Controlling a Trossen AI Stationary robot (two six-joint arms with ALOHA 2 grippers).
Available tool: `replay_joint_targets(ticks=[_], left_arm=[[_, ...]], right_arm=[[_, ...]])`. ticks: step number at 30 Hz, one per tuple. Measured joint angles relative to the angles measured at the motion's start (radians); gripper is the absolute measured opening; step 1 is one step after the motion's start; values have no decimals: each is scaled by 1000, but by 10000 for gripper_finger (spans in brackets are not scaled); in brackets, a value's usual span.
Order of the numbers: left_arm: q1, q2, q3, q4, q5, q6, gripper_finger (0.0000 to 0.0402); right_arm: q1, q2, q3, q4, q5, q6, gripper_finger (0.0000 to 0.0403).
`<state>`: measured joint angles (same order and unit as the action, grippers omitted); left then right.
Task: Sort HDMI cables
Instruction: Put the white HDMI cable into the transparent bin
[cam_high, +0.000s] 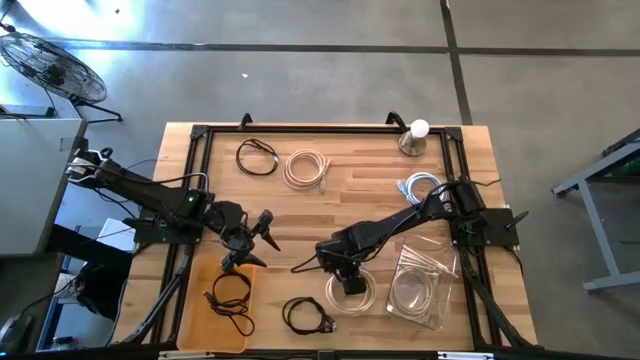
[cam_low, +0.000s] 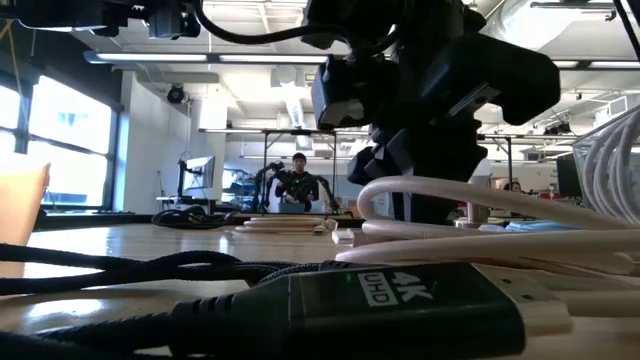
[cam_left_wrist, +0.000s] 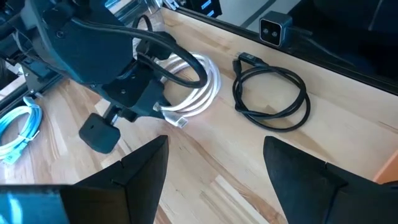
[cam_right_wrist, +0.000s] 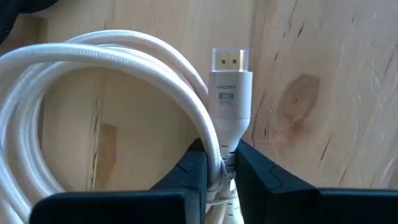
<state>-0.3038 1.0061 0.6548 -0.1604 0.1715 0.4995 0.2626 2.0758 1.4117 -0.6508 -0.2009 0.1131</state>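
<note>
- The worktop (cam_high: 370, 205) carries coils spread wide: a black one (cam_high: 257, 157) and a cream one (cam_high: 305, 168) at the far side, a pale blue one (cam_high: 419, 187) far right, a black one (cam_high: 308, 317) near the front edge, and another black one (cam_high: 231, 297) in the tan tray (cam_high: 188, 300) at near left. A clear tub (cam_high: 420, 283) at near right holds pale coils.
- The right end effector (cam_right_wrist: 221, 163) is down on the white coil (cam_high: 352, 291) near the front centre. Its fingers are pinched narrow on the cable just behind the plug (cam_right_wrist: 231, 87), with a loop caught alongside.
- We judge the step in hand to be lifting this white coil toward the clear tub. To do it well, we should keep the pinch firm, since the grip sits on a thin round cable that may slip.
- We should rise straight up before travelling, so the hanging loops clear the black coil lying just left of it.
- We should lower over the tub's middle and release low, so the coil does not spring over the wall.
- The left end effector (cam_left_wrist: 214, 180) hovers over the worktop at left by the tray, fingers spread wide and empty.
- Writing: the white plug reads "HDMI" with a small dark badge below reading "8K", and "UHD" under it. In the low view a black plug (cam_low: 400, 315) reads "4K UHD".
</note>
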Motion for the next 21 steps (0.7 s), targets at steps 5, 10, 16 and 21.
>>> replay_joint_targets(ticks=[5, 10, 16, 21], left_arm=[[0, 0, 0, 0, -3, 0, 257], [0, 0, 0, 0, -4, 0, 257], [0, 0, 0, 0, -4, 0, 257], [0, 0, 0, -12, -7, 0, 257]], right_arm=[[6, -10, -1, -9, 30, -12, 43], [25, -64, 3, -84, 177, -16, 43], [80, -148, 104, -295, 438, 38, 43], [161, -210, 253, -466, 624, 111, 43]])
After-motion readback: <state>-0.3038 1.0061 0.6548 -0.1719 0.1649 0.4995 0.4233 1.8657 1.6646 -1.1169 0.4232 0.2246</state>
